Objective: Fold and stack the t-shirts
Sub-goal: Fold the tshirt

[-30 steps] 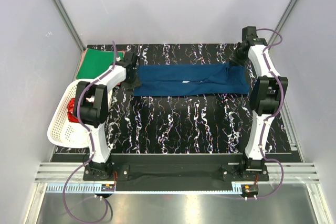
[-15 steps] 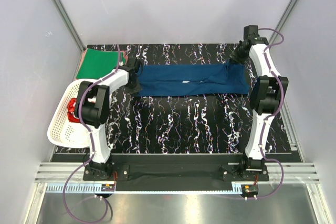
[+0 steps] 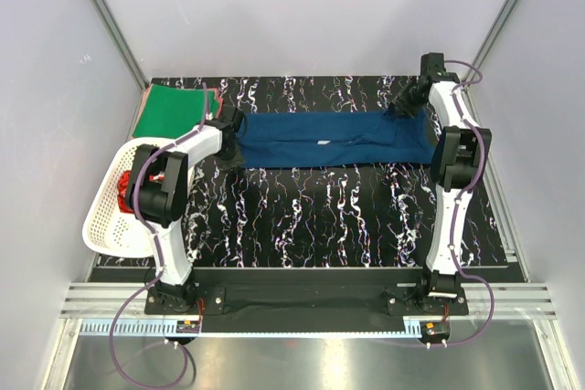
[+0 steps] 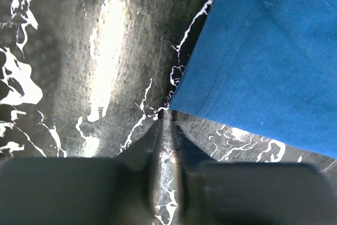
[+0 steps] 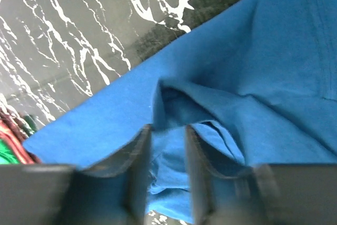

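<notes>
The navy t-shirt (image 3: 329,139) lies as a long band across the table (image 3: 320,216), a green t-shirt (image 3: 169,109) far left.

This was a robotics lab test cell. Plain white panel walls (image 3: 302,6) closed in the space, framed by bare aluminium posts (image 3: 108,25). 2 robot arms, the left arm (image 3: 169,180) and the right arm (image 3: 457,171), were bolted to a metal rail (image 3: 302,301) at the near edge of a black marbled table (image 3: 311,216). Purple cables (image 3: 117,344) looped from their bases.
</notes>
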Controlling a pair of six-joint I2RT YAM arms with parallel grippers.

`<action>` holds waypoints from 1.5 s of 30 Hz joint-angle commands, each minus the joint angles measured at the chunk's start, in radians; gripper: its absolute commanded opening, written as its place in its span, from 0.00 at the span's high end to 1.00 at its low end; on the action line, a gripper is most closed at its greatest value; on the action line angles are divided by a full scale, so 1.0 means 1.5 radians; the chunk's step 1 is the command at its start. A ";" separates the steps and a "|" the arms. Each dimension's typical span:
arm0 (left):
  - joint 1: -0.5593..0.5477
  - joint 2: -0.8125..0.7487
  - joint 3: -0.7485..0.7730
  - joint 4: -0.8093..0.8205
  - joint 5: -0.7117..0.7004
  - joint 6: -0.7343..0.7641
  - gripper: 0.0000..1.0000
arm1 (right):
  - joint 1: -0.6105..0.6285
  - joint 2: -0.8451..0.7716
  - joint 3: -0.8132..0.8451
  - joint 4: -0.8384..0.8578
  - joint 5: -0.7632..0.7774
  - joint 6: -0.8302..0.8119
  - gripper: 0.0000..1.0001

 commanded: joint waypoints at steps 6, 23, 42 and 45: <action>-0.003 -0.050 0.009 0.027 0.005 0.006 0.57 | -0.009 -0.036 0.049 0.015 0.011 -0.039 0.41; 0.003 0.009 0.043 -0.006 0.005 0.017 0.57 | -0.010 -0.174 -0.278 0.128 0.009 -0.065 0.56; 0.004 -0.007 0.033 -0.001 0.018 0.016 1.00 | -0.004 -0.149 -0.333 0.182 0.016 -0.036 0.58; 0.004 -0.014 0.032 -0.001 0.017 0.013 1.00 | -0.001 -0.148 -0.330 0.175 0.024 -0.033 0.58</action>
